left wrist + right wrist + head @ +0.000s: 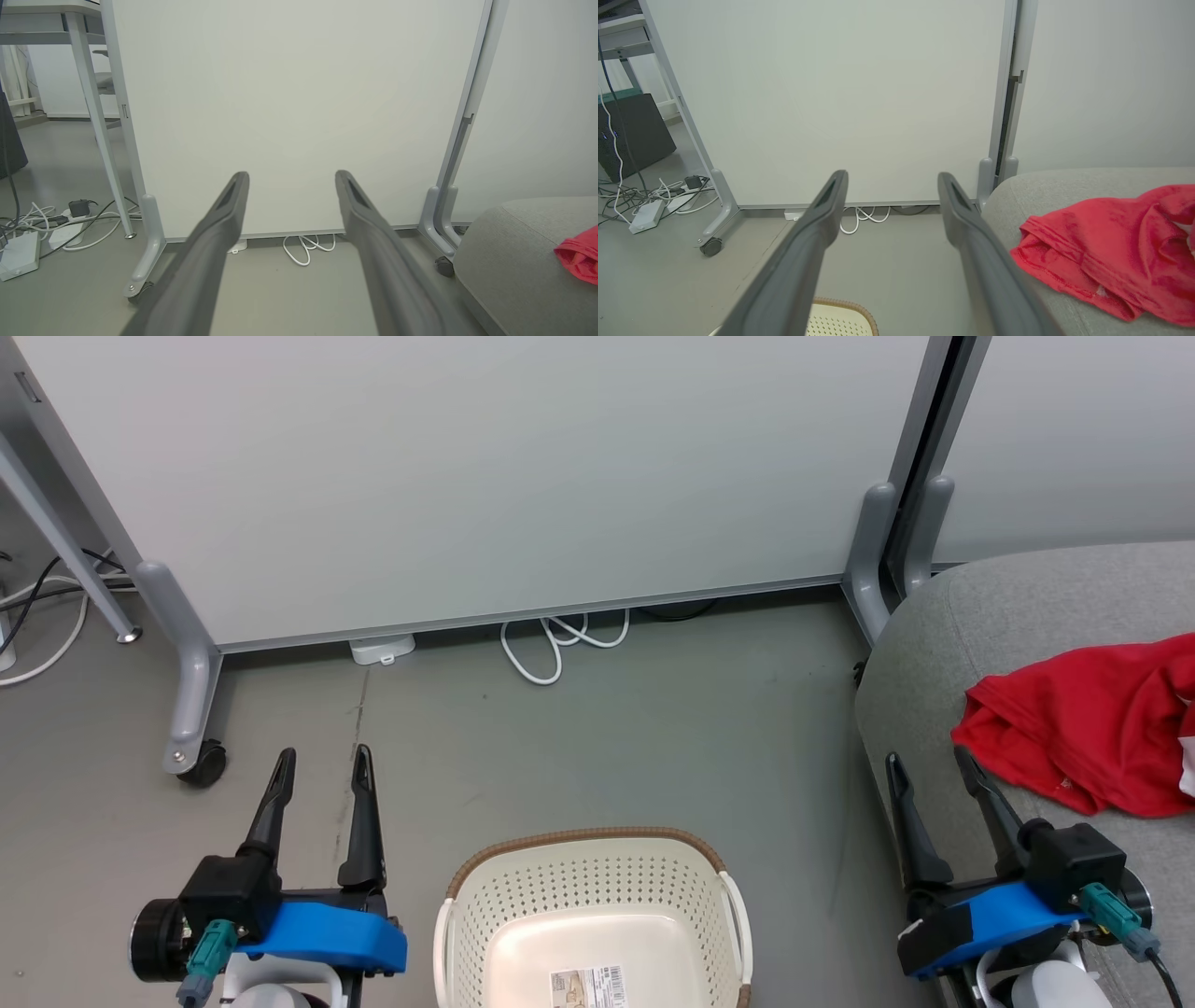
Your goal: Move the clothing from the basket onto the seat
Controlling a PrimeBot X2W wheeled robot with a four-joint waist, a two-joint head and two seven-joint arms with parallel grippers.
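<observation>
Head view: right gripper [929,761] spread wide, holding nothing; left gripper [323,756] likewise. Just far-right of right gripper, clothing [1074,728] heaped on seat [980,616], sprawled left to right. Near centre, between both, basket [588,882] with no red inside its visible part. Nearer to clothing: right gripper.

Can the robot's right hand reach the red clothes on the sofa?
Probably yes. The right hand is open, and the red clothes lie on the sofa just beyond it, nothing between.

A tall pale-white partition panel [485,476] stands on grey castor feet [191,709]; a looped white cable [565,644] lies on the grey floor [607,747] below.
</observation>
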